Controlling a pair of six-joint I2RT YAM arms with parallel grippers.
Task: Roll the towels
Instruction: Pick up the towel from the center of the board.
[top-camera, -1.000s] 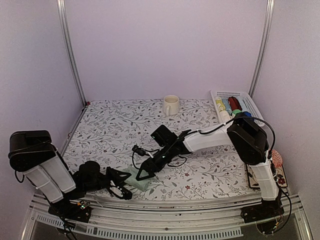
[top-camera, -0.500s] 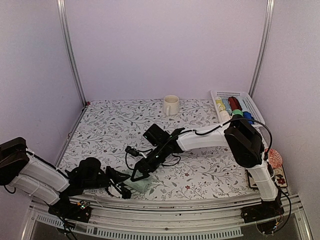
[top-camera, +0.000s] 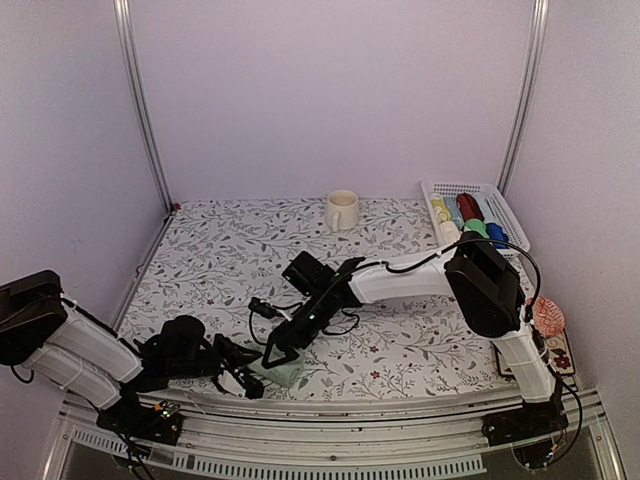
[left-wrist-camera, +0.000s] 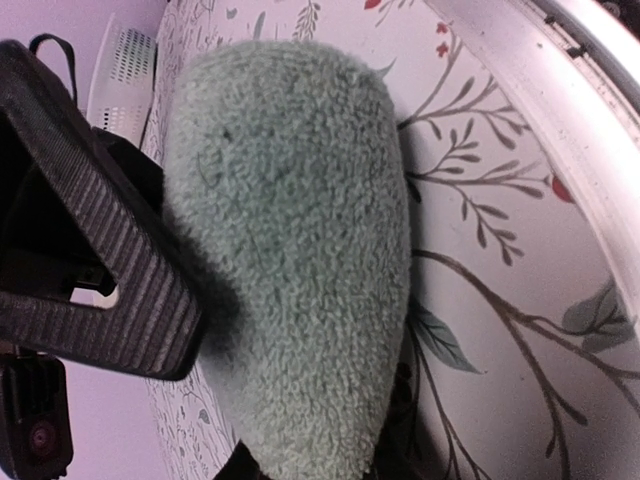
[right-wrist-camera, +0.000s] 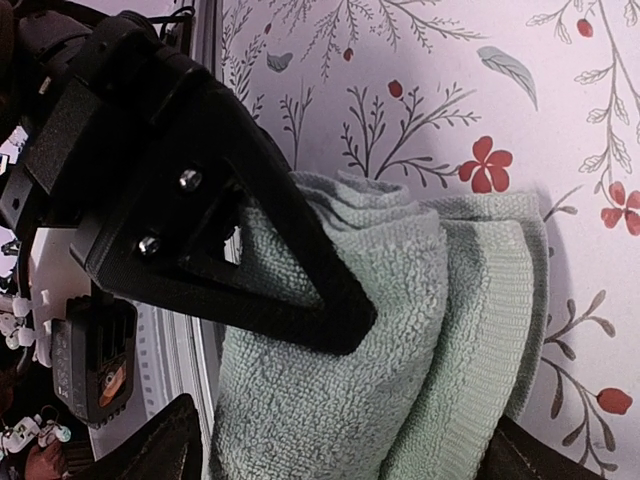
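Left gripper (top-camera: 238, 367) is low at the tabletop's (top-camera: 210, 255) near edge, clenched on one end of the green towel (top-camera: 281, 372). In the left wrist view the cloth comes straight out from between its jaws.

Towel is sage terry, fuzzy loop pile, folded into a thick soft wad with a rounded far end and a flat-woven band along one edge. It's lying on the tabletop near the front rail, left of centre. One towel counted in view.

Right gripper (top-camera: 272, 352) reaches down over the same towel, released, with its jaws spread wide on either side of the wad. A black ribbed finger (left-wrist-camera: 110, 270) sits against the towel's side. Can't tell whether the other tip touches.

Tabletop cover is white with a grey vine print and small red flowers, smooth.

Further right at the back: one cream mug (top-camera: 341, 211), glossy, upright. Far right corner: one white perforated plastic basket (top-camera: 470, 186) holding several coloured rolls.

Two arms, black grippers on white links.
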